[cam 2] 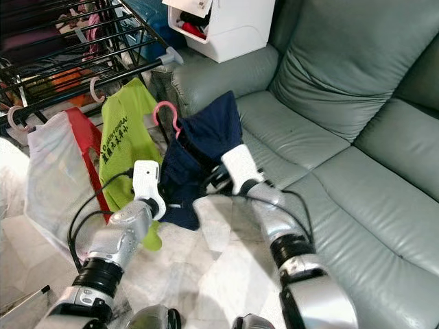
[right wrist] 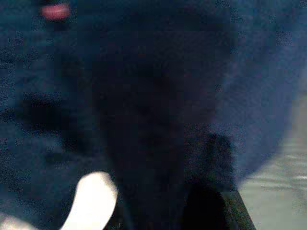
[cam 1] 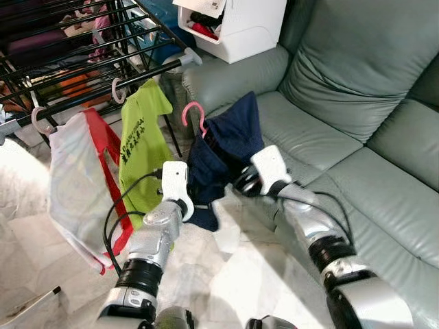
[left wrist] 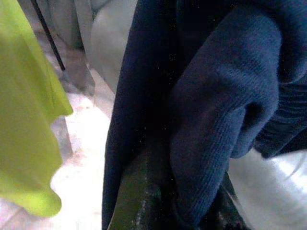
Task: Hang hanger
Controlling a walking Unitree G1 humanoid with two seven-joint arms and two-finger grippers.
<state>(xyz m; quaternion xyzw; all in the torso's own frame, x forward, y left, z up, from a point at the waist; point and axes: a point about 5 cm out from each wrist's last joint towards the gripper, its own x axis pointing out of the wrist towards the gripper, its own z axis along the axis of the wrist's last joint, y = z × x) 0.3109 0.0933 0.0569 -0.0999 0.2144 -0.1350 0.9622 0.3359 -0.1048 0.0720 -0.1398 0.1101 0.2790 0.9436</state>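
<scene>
A navy garment (cam 1: 233, 133) on a pink hanger is held up in front of the sofa, the hanger's hook (cam 1: 194, 113) sticking out at its top left. My left gripper (cam 1: 200, 203) is buried in the garment's lower edge, and the left wrist view has navy cloth (left wrist: 216, 105) bunched between its fingers. My right gripper (cam 1: 239, 181) presses into the cloth from the right, and its wrist view is dark with navy cloth (right wrist: 144, 96) and a bit of pink hanger (right wrist: 55, 10). The black drying rack's front bar (cam 1: 103, 89) runs above and left of the hook.
A lime green shirt (cam 1: 140, 144) and a white and red garment (cam 1: 75, 178) hang from the rack on pale hooks. The grey-green sofa (cam 1: 357, 82) takes up the right side. A white box (cam 1: 240, 27) sits on its armrest. Pale tiled floor lies below.
</scene>
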